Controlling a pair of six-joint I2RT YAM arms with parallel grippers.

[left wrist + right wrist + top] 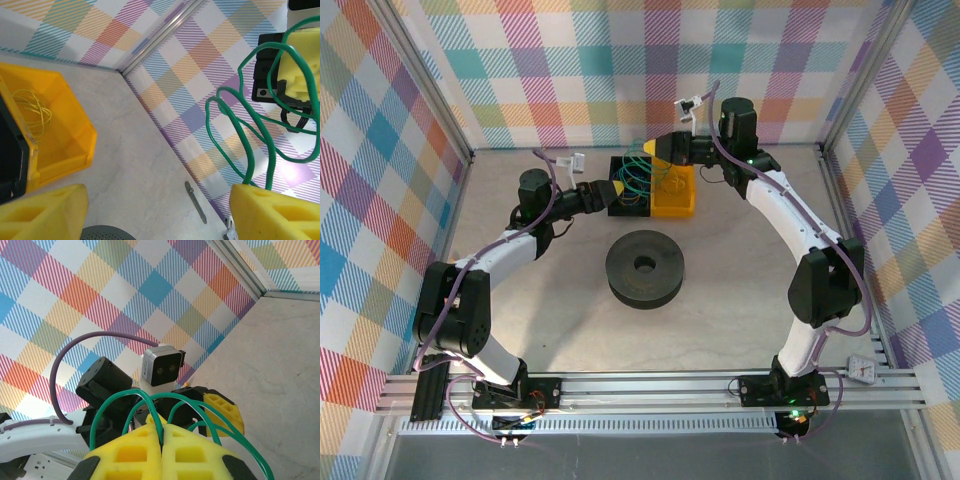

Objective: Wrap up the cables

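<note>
Pastel checked walls enclose a pale grey desk (740, 290). Near its middle lies a black spool (645, 269). Behind the spool a black bin (630, 207) and a yellow bin (674, 200) stand side by side, touching. Above the bins, the right end effector (650, 150) (162, 440) is pinched tight on a green cable (638, 172) (131, 392), whose loops hang in the air towards the left end effector (617, 189) (157, 210). The left one gapes wide, and the green cable (240, 107) drops behind one of its yellow fingers (272, 212) (contact cannot be told). A thin yellow cable (32, 112) lies coiled inside the yellow bin (65, 130)
</note>
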